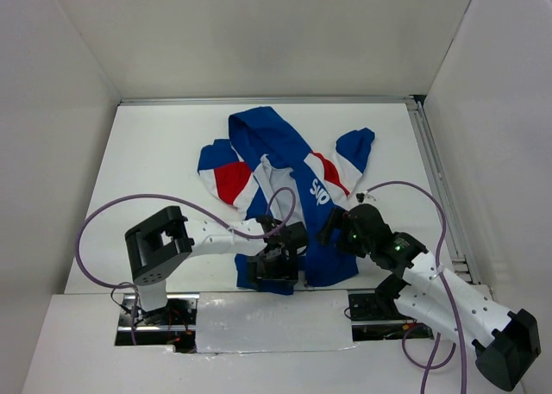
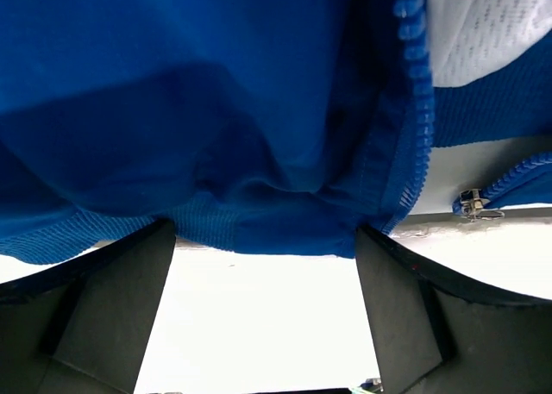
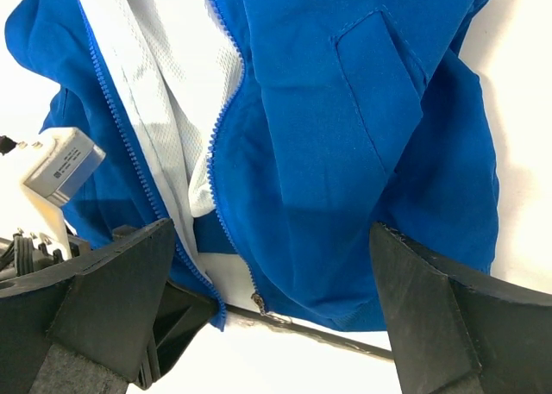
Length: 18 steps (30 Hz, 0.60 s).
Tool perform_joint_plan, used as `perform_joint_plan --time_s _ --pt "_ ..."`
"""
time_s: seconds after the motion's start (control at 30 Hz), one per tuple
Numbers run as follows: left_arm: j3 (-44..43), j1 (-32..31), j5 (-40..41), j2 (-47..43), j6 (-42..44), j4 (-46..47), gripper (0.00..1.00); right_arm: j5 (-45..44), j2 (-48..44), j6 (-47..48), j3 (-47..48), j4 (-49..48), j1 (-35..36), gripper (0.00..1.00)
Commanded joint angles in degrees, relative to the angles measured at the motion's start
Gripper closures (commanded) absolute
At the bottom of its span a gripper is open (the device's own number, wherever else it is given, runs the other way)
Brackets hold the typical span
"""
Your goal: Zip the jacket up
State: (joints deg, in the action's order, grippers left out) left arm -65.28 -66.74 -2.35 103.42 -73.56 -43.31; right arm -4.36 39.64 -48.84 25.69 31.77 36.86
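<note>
Jacket (image 1: 302, 174) lies spread on the white desk (image 1: 155, 170), around the middle and toward the near edge, with the hood (image 1: 263, 131) pointing far and the hem (image 1: 332, 278) near. Its front is unzipped. The two blue panels are parted and the white lining (image 1: 276, 180) shows between them. Sleeves with red and white panels splay out to the left (image 1: 226, 177) and right (image 1: 352, 153).

The left end effector (image 1: 276, 269) sits at the near-left corner of the hem. It is released, with its fingers (image 2: 129, 308) spread wide. In the left wrist view the ribbed blue hem hangs across the gap between the fingertips without being pinched. One row of the zipper (image 2: 421, 109) runs down the edge of that panel. The metal slider (image 2: 473, 204) sits just right of it at the bottom end of the other row, resting on the desk.

The right end effector (image 1: 332, 226) hovers over the right front panel near the hem. It too is released, with its fingers (image 3: 440, 316) wide apart and nothing between them. The right wrist view shows both tooth rows apart, with lining between them, and a slanted pocket (image 3: 379, 84) on the right panel.

A purple cable (image 1: 112, 209) loops from the left arm across the desk and over the jacket's lower left part. Another arcs above the right arm.
</note>
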Motion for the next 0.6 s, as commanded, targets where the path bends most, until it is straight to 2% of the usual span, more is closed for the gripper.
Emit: perform_joint_plan --time_s 0.0,0.4,0.47,0.5,0.53,0.57 --pt "-1.3 -0.9 0.2 2.4 0.2 1.2 0.02 -1.6 -0.1 -0.6 -0.3 -0.7 0.0 0.00" --pt "-5.3 -0.4 0.3 14.7 -1.8 2.3 0.02 -3.2 -0.4 -1.3 -1.7 -0.9 0.0 0.00" --pt "-4.7 0.3 -1.3 15.9 -0.4 5.3 0.07 -3.5 -0.4 -1.5 -2.0 -1.2 -0.3 0.00" --pt "-4.2 1.3 -1.8 16.4 0.1 6.5 0.19 -3.7 -0.2 -1.5 -2.0 -1.4 -0.3 0.00" --pt "-2.8 1.9 -2.1 16.3 1.0 7.9 0.25 -3.9 0.1 -1.4 -1.9 -1.5 -0.2 0.00" --pt "-2.1 2.7 -3.1 16.2 1.3 9.8 0.38 -3.8 0.2 -1.3 -1.9 -1.7 -0.1 0.00"
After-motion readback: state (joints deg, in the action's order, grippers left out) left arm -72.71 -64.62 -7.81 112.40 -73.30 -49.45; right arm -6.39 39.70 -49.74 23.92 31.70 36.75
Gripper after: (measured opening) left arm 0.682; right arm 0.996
